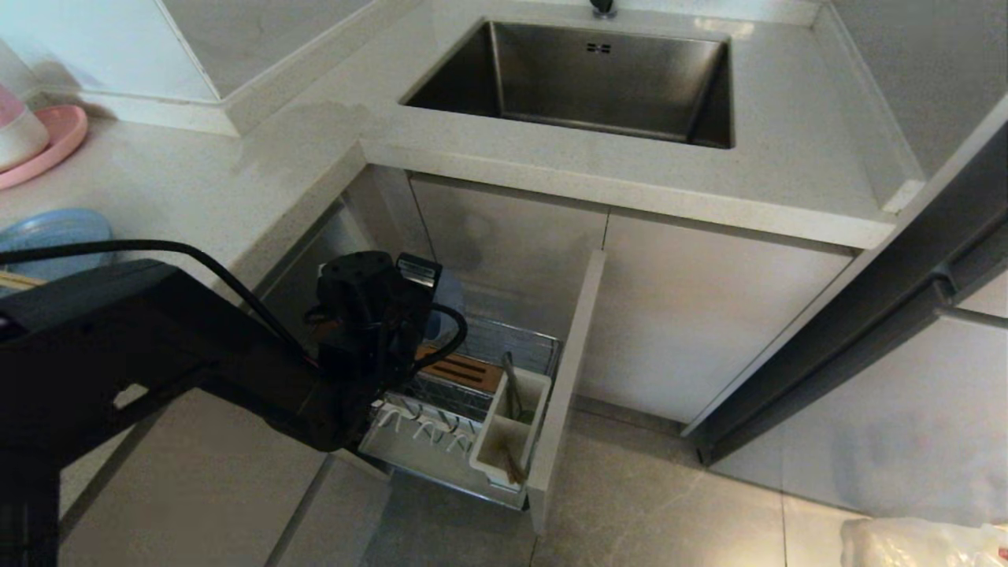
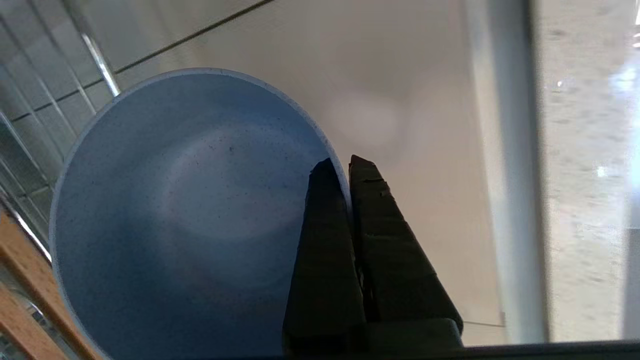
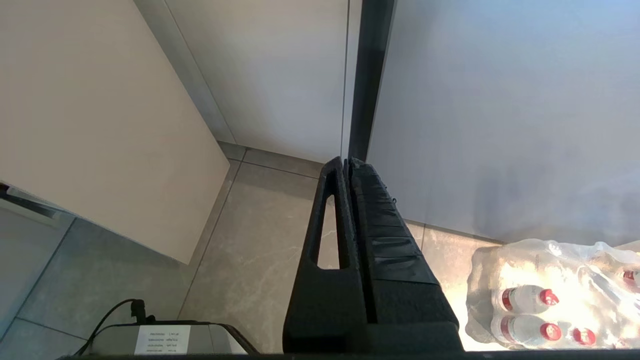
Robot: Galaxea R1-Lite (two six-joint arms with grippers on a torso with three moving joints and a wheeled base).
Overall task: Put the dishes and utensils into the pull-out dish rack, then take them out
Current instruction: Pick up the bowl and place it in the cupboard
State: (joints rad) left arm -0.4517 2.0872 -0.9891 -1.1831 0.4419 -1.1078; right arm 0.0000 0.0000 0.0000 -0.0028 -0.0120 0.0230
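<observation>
My left gripper [image 2: 340, 162] is shut on the rim of the small pale-blue bowl [image 2: 190, 210], one finger inside the bowl and one outside. In the head view the left wrist hangs over the back of the pull-out dish rack [image 1: 543, 346], and only a sliver of the bowl [image 1: 450, 298] shows behind it. The white utensil cup [image 1: 504, 441] holds the slim silver utensil [image 1: 512, 386] and brown chopsticks [image 1: 516, 468]. The pale-blue plate [image 1: 55, 236] lies on the counter at far left. My right gripper [image 3: 346, 161] is shut and empty, parked above the floor.
The rack's beige front panel [image 1: 567, 378] stands out into the floor space. A steel sink [image 1: 583, 79] is set in the counter above. A pink plate [image 1: 55, 142] with a pink-and-white bowl [image 1: 16, 130] sits far left. A pack of water bottles [image 3: 555, 295] lies on the floor.
</observation>
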